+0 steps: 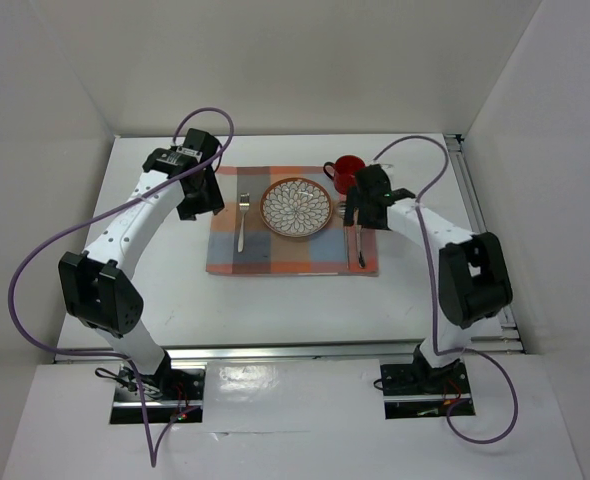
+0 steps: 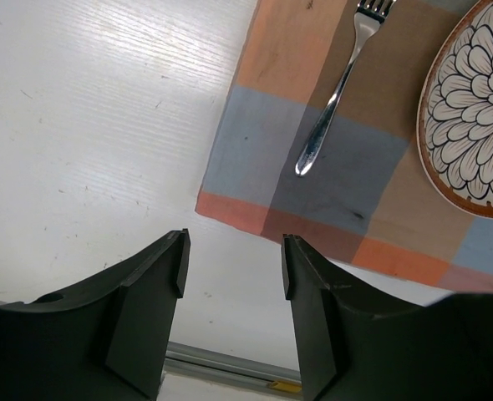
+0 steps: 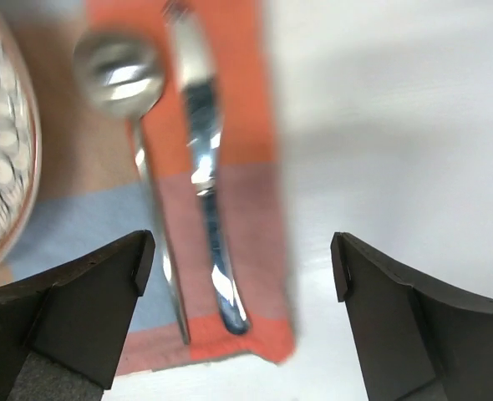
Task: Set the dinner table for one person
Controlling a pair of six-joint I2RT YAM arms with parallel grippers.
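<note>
The white dinner table [image 1: 275,305] carries an orange-and-blue checked mat [image 1: 275,255]. On the mat sit a patterned plate [image 1: 296,208], a fork [image 1: 242,222] to its left, and a knife [image 3: 209,200] and a spoon [image 3: 121,71] to its right. A red mug [image 1: 347,172] stands at the mat's far right corner. My left gripper [image 2: 234,259] is open and empty over bare table left of the mat [image 2: 330,167], with the fork [image 2: 334,92] ahead of it. My right gripper [image 3: 238,259] is open and empty above the knife handle and the mat's right edge.
White walls enclose the table on three sides. A metal rail [image 1: 485,220] runs along the right edge and another along the near edge [image 1: 325,350]. Purple cables loop over both arms.
</note>
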